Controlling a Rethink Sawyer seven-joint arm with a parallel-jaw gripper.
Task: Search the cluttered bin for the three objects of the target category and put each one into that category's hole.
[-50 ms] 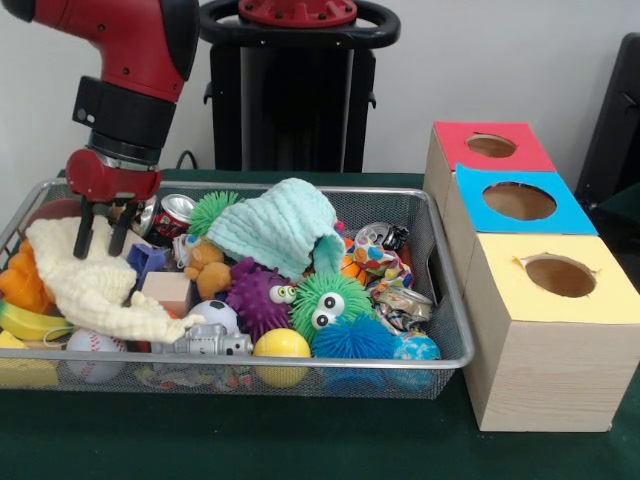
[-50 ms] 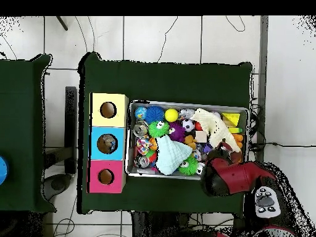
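Note:
My gripper (image 1: 104,236) hangs open over the left end of the wire bin (image 1: 452,322), its two dark fingers (image 1: 84,228) spread just above a cream cloth (image 1: 95,282) with nothing between them. In the overhead view the red arm (image 2: 233,176) hides the gripper and lies over the bin's corner near the cream cloth (image 2: 210,126). The bin holds a teal cloth (image 1: 275,228), a green fuzzy ball with eyes (image 1: 330,300), a purple spiky ball (image 1: 256,296), a yellow ball (image 1: 281,345), a baseball (image 1: 90,352), a soda can (image 1: 176,212) and a wooden block (image 1: 167,290).
Three boxes with round holes stand right of the bin: a red-topped box (image 1: 491,146) farthest, a blue-topped box (image 1: 519,200) in the middle, a yellow-topped box (image 1: 560,275) nearest. A banana (image 1: 30,322) and an orange toy (image 1: 22,283) lie at the bin's left end.

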